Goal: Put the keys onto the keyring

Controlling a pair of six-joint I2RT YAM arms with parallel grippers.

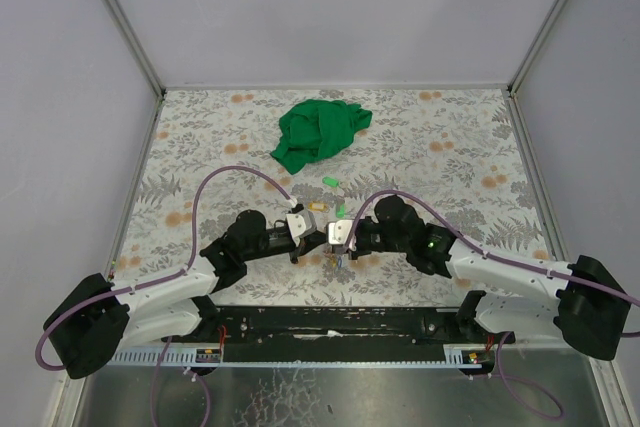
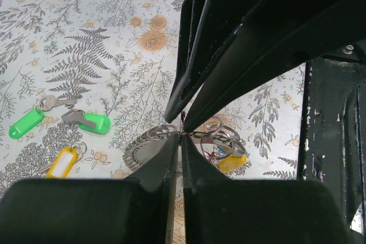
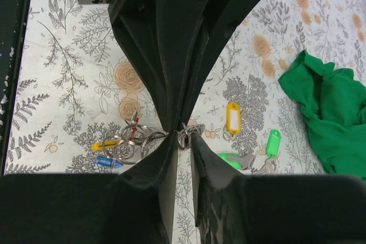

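Observation:
Both grippers meet tip to tip over a cluster of silvery wire loops, the keyring [image 2: 220, 134], low over the table. My left gripper [image 2: 182, 136] is shut with a wire of the keyring pinched at its tips. My right gripper [image 3: 183, 136] is closing on a small bundle of ring wire [image 3: 186, 139]. Yellow [image 3: 104, 144], blue [image 3: 107, 162] and red [image 3: 132, 130] tags hang on the loops [image 3: 136, 139]. Loose keys lie on the table: one with a yellow tag [image 3: 233, 118] and two with green tags [image 3: 273, 142] [image 3: 230, 159]. In the top view the grippers [image 1: 318, 245] [image 1: 345, 250] touch near the table's front centre.
A crumpled green cloth [image 1: 320, 131] lies at the back centre, also at the right edge of the right wrist view [image 3: 326, 112]. The loose keys [image 1: 331, 185] lie between it and the grippers. A black rail [image 1: 330, 322] runs along the front edge.

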